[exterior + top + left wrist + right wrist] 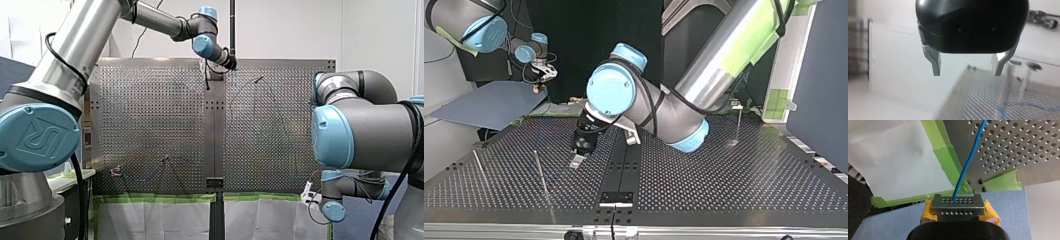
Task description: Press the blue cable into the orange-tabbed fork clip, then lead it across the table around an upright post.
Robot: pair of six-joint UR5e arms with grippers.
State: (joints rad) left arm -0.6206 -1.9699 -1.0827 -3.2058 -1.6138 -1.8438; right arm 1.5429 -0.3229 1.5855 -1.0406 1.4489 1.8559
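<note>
Perforated table (724, 170), top view. Left gripper (966, 74): metal fingers apart, high above the table at centre-left. Right gripper (958, 207): yellow pads clamped on a grey metal block with the blue cable (965, 170) coming out of it, beyond the table's edge at upper left. The cable runs ahead onto the table.

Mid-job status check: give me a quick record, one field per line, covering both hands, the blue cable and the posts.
left hand: open, empty, over the table
right hand: yellow pads holding a grey metal block with the blue cable coming out of it, beyond the table's edge
blue cable: leads from right hand onto the perforated table
upright posts: three thin ones in top view
cable around a post: cannot tell
</note>
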